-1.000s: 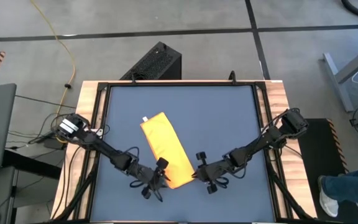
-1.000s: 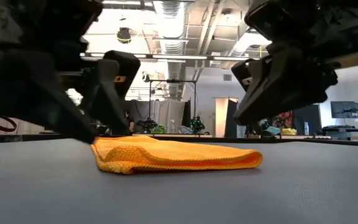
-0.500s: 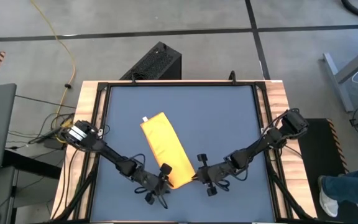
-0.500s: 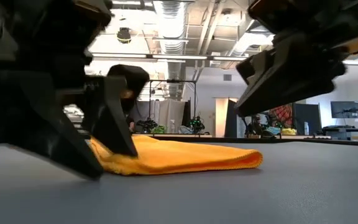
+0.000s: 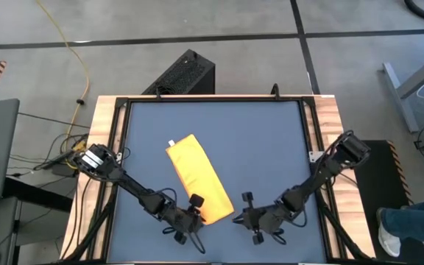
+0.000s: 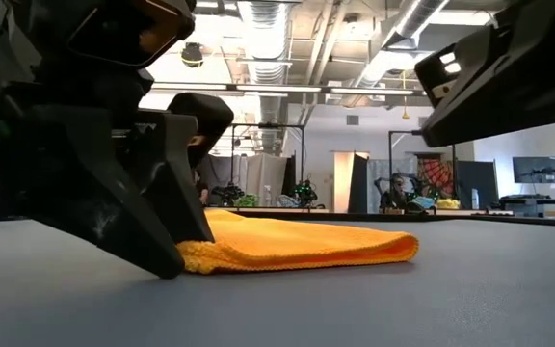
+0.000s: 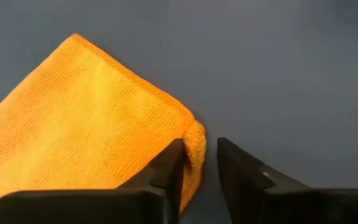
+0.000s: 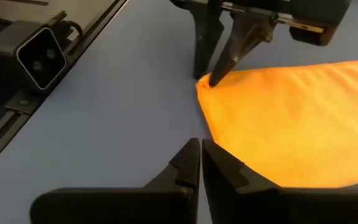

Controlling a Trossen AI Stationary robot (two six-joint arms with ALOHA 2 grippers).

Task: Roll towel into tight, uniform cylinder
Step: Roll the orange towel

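The yellow towel (image 5: 196, 177) lies folded into a long strip, slanting across the dark blue mat (image 5: 271, 140), with its white tag (image 5: 171, 140) at the far end. My left gripper (image 5: 197, 212) is down on the mat at the towel's near end, closing on its near left corner (image 7: 194, 146). My right gripper (image 5: 238, 216) is shut and empty. It hovers just off the towel's near right side (image 8: 253, 155), not touching it. In the low view the left gripper (image 6: 167, 255) hides the towel's left end (image 6: 200, 255). My left gripper has the towel's near left corner (image 7: 196, 142) between its two open fingertips; one finger (image 7: 169, 165) lies over the cloth and the other (image 7: 238, 168) is on the mat side. The fingers slant down from the table's near left. The folded edge bunches between them, and the towel lies flat on the mat.
The mat sits in a black frame on a wooden table (image 5: 330, 118). A camera module (image 8: 39, 53) stands at the table's rail. A black box (image 5: 186, 73) is on the floor beyond the far edge. A person's leg (image 5: 418, 221) shows at the right.
My left gripper has moved toward the table's near edge and dropped to the mat at the towel's near left corner. My right gripper has drawn back from the towel's near end toward the table's right and near edges, and it has risen in the low view.
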